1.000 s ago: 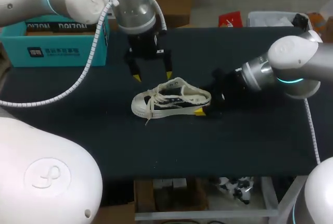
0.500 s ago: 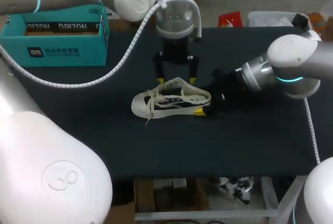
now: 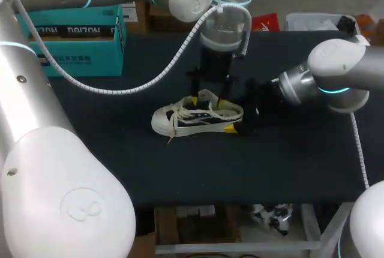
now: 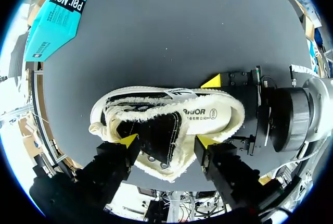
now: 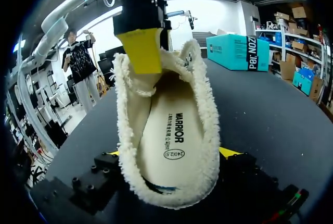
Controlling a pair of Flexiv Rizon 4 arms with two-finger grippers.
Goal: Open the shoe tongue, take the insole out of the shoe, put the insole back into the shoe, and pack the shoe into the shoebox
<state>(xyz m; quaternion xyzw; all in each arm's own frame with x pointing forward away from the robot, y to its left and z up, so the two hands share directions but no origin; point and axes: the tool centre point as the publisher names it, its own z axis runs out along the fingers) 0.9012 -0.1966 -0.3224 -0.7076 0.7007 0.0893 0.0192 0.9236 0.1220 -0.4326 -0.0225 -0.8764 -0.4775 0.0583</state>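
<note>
Footwear on the black table (image 3: 120,150) comes to one low sneaker (image 3: 195,117), standing upright on its sole near the middle, toe toward my left side and heel toward my right. It has white laces, a cream fleecy lining and a black tongue (image 4: 158,133). One pale insole (image 5: 166,130) lies flat inside it, showing through the opening.

Two grippers are at the sneaker. The right gripper (image 5: 171,153) comes in low from the heel end, its two yellow-tipped fingers pressed to either side of the heel, so it grips the sneaker between them. The left gripper (image 4: 166,140) hangs over the sneaker from above with its fingers closing and nothing held. The tongue and the laced part lie between its two yellow tips. Whether those tips touch the lining I cannot tell.

One teal shoebox (image 3: 90,48) stands at the table's far left corner, well apart from the sneaker.
</note>
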